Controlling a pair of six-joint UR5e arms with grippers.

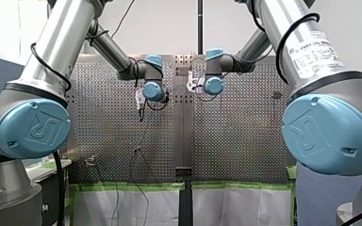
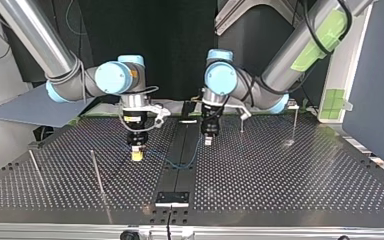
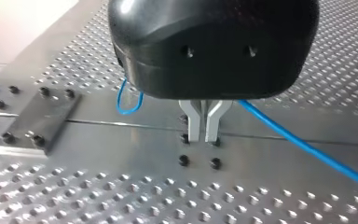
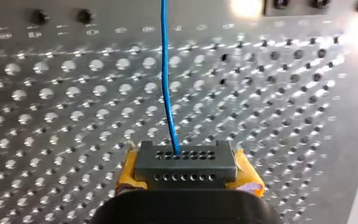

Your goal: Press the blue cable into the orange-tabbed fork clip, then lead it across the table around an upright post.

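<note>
Table: the perforated table [image 2: 280, 175] is showing as dull grey metal, dimpled all over with regular rows of small round holes.
Centre strip: a smooth, unpierced metal strip [image 3: 121, 140] is running between the two perforated halves, carrying black round-headed screws [image 3: 183, 160] and a flat rectangular bracket [image 3: 37, 122] bolted at its corners.
Blue cable: the blue cable [image 3: 307, 144] is thin, round and glossy. In the top view it is hanging in a shallow sag over the centre strip, strung between the two grippers. In the left wrist view a small loop of it is curling out beside the black housing.
Posts: thin upright posts [image 2: 97, 172] of bare metal are standing at the top view's left, well apart from both grippers. Two more are standing at its right, behind my left arm's wrist. None is touching the cable.
In the way: the bulbous black housing [image 3: 214, 46] is hiding where the cable is meeting the fingers.
Left gripper: my left gripper [image 3: 204, 135] is pointing down at the centre strip. Its flat metal fingers [image 3: 193, 123] are drawn together to a thin slit. The cable is passing through at their roots and coming out on either side.
Right gripper: my right gripper [image 4: 185, 163] is showing a grey block pierced by two rows of tiny holes, flanked by yellow pads [image 4: 248, 176]. It is clamped on the block, and the cable is running straight ahead from the block's top over the perforated plate.
</note>
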